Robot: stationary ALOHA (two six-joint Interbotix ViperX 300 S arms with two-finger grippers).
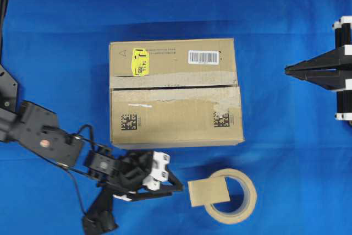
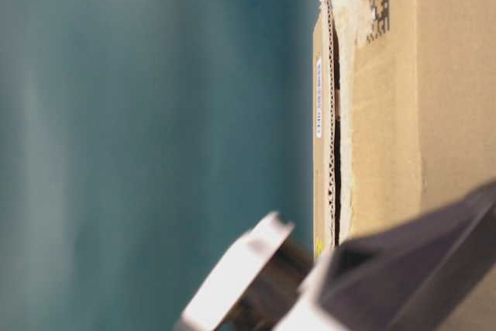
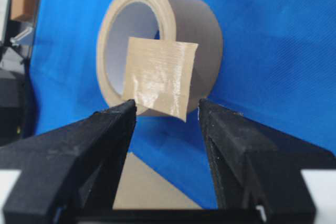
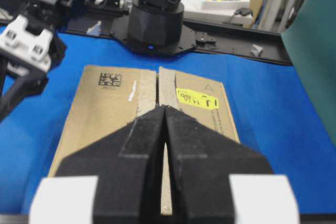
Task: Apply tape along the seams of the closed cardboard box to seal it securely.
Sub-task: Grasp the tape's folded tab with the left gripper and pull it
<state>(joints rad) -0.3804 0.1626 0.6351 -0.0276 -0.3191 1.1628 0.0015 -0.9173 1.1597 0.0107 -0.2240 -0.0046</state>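
Looking from overhead, your open left gripper (image 1: 179,186) sits just left of the tape (image 1: 208,191) lying on the tape roll (image 1: 234,196), in front of the cardboard box (image 1: 175,93); its seams (image 1: 175,87) run left-right. In the left wrist view, centre the square's edge between both fingers before closing. Your right gripper (image 4: 165,115) is clenched, empty.

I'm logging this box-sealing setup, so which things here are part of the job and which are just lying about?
Job: cardboard box; its seam; square tape piece; left gripper, open, facing the piece.
Lying about: tape roll under the piece; right gripper, shut, off to the side.
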